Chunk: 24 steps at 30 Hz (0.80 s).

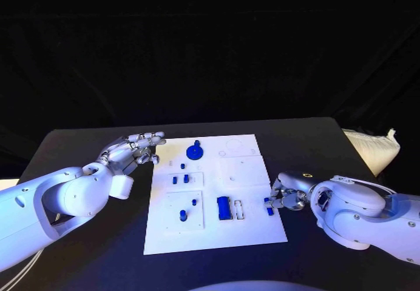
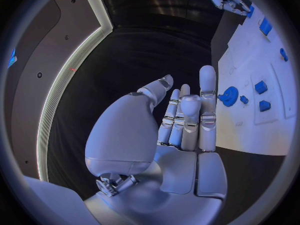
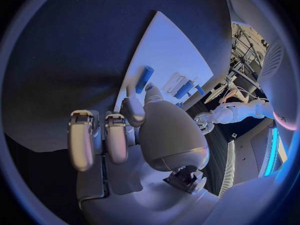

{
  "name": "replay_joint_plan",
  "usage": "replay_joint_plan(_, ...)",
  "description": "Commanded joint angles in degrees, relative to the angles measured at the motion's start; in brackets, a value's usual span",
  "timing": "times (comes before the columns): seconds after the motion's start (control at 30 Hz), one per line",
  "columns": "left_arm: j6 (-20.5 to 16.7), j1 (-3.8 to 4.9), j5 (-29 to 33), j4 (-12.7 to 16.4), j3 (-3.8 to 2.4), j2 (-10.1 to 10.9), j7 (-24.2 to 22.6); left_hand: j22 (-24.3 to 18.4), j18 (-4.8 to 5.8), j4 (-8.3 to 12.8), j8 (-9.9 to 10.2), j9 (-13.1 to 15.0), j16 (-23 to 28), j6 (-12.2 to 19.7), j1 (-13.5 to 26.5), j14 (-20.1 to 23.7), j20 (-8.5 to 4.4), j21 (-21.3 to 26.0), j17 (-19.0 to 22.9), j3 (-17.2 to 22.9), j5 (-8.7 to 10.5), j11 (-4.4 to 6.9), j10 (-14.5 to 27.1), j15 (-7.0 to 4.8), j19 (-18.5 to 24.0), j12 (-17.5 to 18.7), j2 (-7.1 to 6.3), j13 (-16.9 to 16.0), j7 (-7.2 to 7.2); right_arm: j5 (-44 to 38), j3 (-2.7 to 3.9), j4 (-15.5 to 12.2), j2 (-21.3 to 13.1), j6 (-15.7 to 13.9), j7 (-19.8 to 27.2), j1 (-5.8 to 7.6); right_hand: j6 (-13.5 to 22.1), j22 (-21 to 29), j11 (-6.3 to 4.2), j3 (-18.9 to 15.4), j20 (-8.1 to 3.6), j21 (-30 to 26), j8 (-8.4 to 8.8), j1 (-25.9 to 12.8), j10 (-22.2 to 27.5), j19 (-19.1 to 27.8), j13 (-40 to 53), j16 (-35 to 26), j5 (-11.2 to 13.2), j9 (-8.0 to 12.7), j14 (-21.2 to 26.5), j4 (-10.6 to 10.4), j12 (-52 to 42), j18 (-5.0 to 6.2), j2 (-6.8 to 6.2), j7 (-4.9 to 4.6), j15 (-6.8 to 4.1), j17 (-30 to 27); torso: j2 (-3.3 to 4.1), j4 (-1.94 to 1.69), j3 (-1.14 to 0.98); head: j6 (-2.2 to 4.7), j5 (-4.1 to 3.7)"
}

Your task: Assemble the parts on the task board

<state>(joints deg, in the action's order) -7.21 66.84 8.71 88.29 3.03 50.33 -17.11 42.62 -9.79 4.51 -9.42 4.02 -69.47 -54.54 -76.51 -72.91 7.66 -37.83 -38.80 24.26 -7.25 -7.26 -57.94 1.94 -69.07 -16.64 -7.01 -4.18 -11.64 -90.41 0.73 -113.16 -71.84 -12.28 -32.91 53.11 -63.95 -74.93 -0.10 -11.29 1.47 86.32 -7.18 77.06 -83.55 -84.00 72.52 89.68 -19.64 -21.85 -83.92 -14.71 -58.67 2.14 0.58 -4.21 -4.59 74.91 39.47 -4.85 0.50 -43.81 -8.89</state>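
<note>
— Looking at the head view, what sits on the task board (image 1: 249,233)?

— The white plate lies at the centre of the frame on the black table (image 1: 315,136). A round blue part (image 1: 195,151) lies near its upper edge, left of centre. Below it are two small blue pegs (image 1: 180,179) side by side in a square recess, and lower still two more blue pegs (image 1: 183,214) in another square recess. A larger blue block (image 1: 224,208) stands in the lower middle, beside a pale slot. A short blue bar (image 1: 269,206) lies at the board's right edge.

— Any writing or labels?

— None I can read; there are only faint outlines on the board's upper right.

— And the left hand (image 1: 136,152)?

— It hovers at the board's upper left edge, off the plate, fingers stretched out and slightly apart, holding nothing. In the left wrist view the fingers (image 2: 207,110) stand straight and close together, with the thumb set apart, and the round part lies beyond them.

— The right hand (image 1: 286,197)?

— It sits at the board's right edge, centre right of the frame, fingers curled in, right beside the short blue bar. In the right wrist view the bar (image 3: 144,79) lies just past the fingertips (image 3: 150,89); whether they touch or pinch it, I cannot tell.
</note>
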Motion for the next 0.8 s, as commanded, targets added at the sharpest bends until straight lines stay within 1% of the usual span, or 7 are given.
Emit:
replay_joint_plan(0.03,1.06,-0.01,-0.26,0.15,-0.03,0.0,-0.23,-0.06,-0.68,0.23,-0.2,0.09,-0.31,0.41,-0.13,0.45,-0.14,-0.3,-0.02,-0.11,-0.35,-0.08,0.47,0.1,0.32,-0.19,0.66,-0.04,-0.02,-1.66,-0.05,0.3,0.52,2.54,-0.57,-0.29,-0.32,-11.31,-0.14,0.28,0.48,0.23,-0.06,0.53,-4.89,-4.19,15.08,0.32,0.98,-0.05,-6.08,-0.22,-25.73,-1.03,-0.75,-0.07,0.53,15.09,0.01,-0.02,-0.02,-0.09,0.1)
replay_joint_plan(0.27,1.09,-0.03,-0.26,0.15,-0.03,0.07,-0.19,-0.06,-0.68,0.23,-0.2,0.09,-0.31,0.41,-0.13,0.45,-0.14,-0.3,-0.02,-0.11,-0.35,-0.08,0.47,0.1,0.32,-0.19,0.66,-0.04,-0.02,-4.21,-0.05,0.78,1.79,3.71,-0.57,-0.85,-0.27,-11.41,-0.08,1.23,0.54,0.3,-0.1,2.52,-4.7,-4.21,15.06,0.32,4.05,-0.42,-6.08,1.04,-25.5,-1.05,-1.47,-0.13,0.59,15.09,-0.03,-0.02,0.02,-0.2,0.26)
replay_joint_plan(0.57,1.07,-0.04,-0.27,0.17,-0.03,0.14,-0.14,-0.06,-0.68,0.23,-0.2,0.09,-0.31,0.41,-0.13,0.45,-0.14,-0.3,-0.02,-0.11,-0.35,-0.08,0.47,0.1,0.32,-0.19,0.66,-0.04,-0.02,-11.75,-0.05,0.8,3.23,7.57,-0.53,-1.38,-0.32,-11.96,-0.1,3.06,0.57,0.78,-0.1,7.08,-4.59,-4.44,15.11,0.32,5.94,-0.74,-6.08,4.56,-25.51,-1.21,-2.35,-0.13,0.58,15.09,-0.01,-0.01,-0.01,-0.31,0.39)
replay_joint_plan(0.6,1.06,-0.04,-0.28,0.18,-0.03,0.14,-0.13,-0.06,-0.68,0.23,-0.2,0.09,-0.31,0.41,-0.13,0.45,-0.14,-0.3,-0.02,-0.11,-0.35,-0.08,0.47,0.1,0.32,-0.19,0.66,-0.04,-0.02,-12.56,-0.05,0.82,3.4,8.0,-0.52,-1.43,-0.35,-12.02,-0.13,3.68,0.56,0.84,-0.08,8.06,-4.56,-4.46,15.1,0.32,6.82,-0.75,-6.08,5.18,-25.48,-1.23,-2.18,-0.12,0.55,15.09,-0.01,-0.03,0.01,-0.33,0.36)
replay_joint_plan(0.67,1.06,-0.05,-0.3,0.19,-0.03,0.15,-0.12,-0.06,-0.68,0.23,-0.2,0.09,-0.31,0.41,-0.13,0.45,-0.14,-0.3,-0.02,-0.11,-0.35,-0.08,0.47,0.1,0.32,-0.19,0.66,-0.04,-0.02,-13.87,-0.04,0.88,3.71,8.73,-0.51,-1.52,-0.43,-12.13,-0.08,5.68,0.51,0.92,0.05,9.87,-4.49,-4.5,15.09,0.32,10.62,-0.69,-6.08,6.25,-25.42,-1.26,-1.92,-0.2,0.53,15.09,-0.03,-0.05,0.05,-0.32,0.37)
replay_joint_plan(0.7,1.06,-0.05,-0.32,0.2,-0.03,0.15,-0.11,-0.06,-0.68,0.23,-0.2,0.09,-0.31,0.41,-0.13,0.45,-0.14,-0.3,-0.02,-0.11,-0.35,-0.08,0.47,0.1,0.32,-0.19,0.66,-0.04,-0.02,-14.5,-0.04,0.92,3.88,9.07,-0.51,-1.6,-0.45,-12.17,-0.05,6.6,0.52,0.96,0.14,10.38,-4.45,-4.52,15.07,0.32,11.65,-0.64,-6.08,6.56,-25.34,-1.27,-1.98,-0.23,0.57,15.09,-0.04,-0.04,0.05,-0.33,0.39)
replay_joint_plan(0.8,1.05,-0.05,-0.38,0.19,-0.03,0.17,-0.11,-0.06,-0.68,0.23,-0.2,0.09,-0.31,0.41,-0.13,0.45,-0.14,-0.3,-0.02,-0.11,-0.35,-0.08,0.47,0.1,0.32,-0.19,0.66,-0.04,-0.02,-16.18,-0.04,1.09,4.45,9.86,-0.5,-1.96,-0.6,-12.3,0.04,8.92,0.62,1.07,0.4,10.89,-4.32,-4.57,14.97,0.32,12.11,-0.46,-6.08,7.13,-25.07,-1.3,-2.35,-0.33,0.72,15.09,-0.08,-0.01,0.04,-0.47,0.53)
